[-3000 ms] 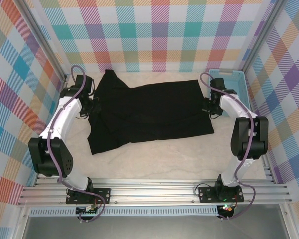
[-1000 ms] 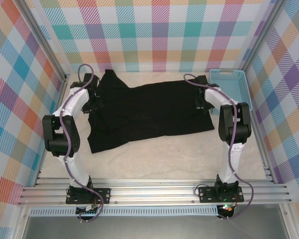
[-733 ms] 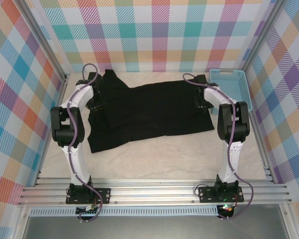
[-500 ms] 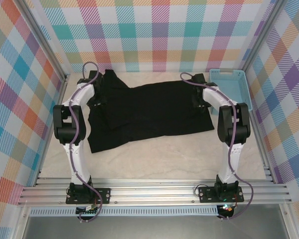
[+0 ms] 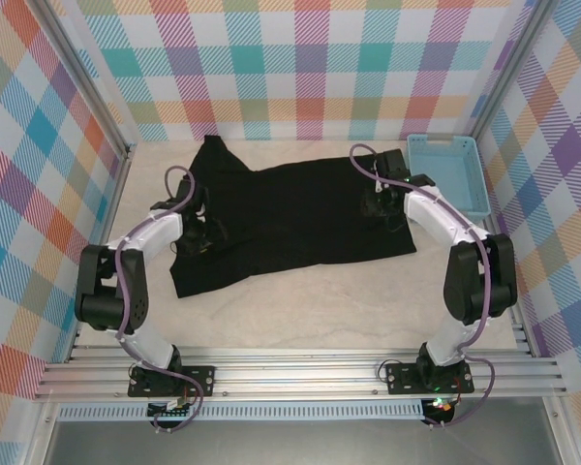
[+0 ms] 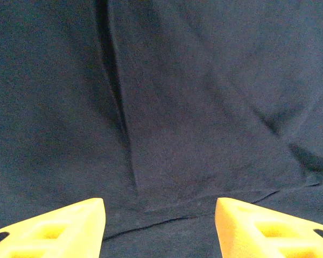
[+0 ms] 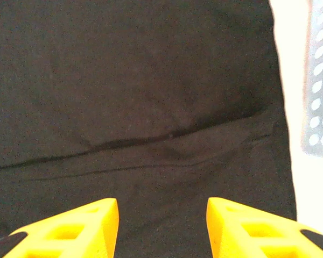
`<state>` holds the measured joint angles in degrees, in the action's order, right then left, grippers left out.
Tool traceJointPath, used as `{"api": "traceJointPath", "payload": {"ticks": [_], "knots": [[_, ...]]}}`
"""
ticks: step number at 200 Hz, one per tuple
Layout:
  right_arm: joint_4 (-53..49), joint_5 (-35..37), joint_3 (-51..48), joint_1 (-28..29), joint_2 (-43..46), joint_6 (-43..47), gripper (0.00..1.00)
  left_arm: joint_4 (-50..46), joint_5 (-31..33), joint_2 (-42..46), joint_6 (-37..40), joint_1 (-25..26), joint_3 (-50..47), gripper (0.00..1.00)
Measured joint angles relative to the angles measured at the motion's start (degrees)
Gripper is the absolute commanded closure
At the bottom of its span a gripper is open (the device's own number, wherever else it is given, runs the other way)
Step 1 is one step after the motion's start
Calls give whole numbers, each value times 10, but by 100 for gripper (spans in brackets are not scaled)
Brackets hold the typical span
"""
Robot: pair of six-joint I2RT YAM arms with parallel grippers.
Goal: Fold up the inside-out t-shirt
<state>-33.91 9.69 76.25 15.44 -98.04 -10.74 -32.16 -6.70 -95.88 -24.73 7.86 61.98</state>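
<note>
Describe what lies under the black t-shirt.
The t-shirt lies spread on the pale table, which shows around its edges. Anything directly beneath the cloth is covered and cannot be seen.

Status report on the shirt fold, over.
Left gripper open above the t-shirt, left part. Right gripper open above its right edge. The t-shirt lies spread on the table. Basket beside it, apart.

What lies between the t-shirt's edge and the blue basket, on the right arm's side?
Nothing: a bare strip of pale table separates the black t-shirt from the perforated basket, as the right wrist view shows.
</note>
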Motion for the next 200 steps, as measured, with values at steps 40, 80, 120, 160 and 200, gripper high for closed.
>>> {"api": "traceJointPath", "payload": {"ticks": [40,80,120,160,200], "knots": [[2,-15,-5,0,0,-7,53,27,-15,-30,-8,4,-1,53],[7,-26,-8,0,0,-8,54,38,-18,-46,-9,4,0,75],[9,-29,-14,0,0,-8,54,38,-17,-48,-5,4,12,96],[9,-29,-15,0,0,-8,54,29,-16,-54,-2,4,64,100],[9,-29,-15,0,0,-8,54,23,-17,-106,1,4,169,98]]}}
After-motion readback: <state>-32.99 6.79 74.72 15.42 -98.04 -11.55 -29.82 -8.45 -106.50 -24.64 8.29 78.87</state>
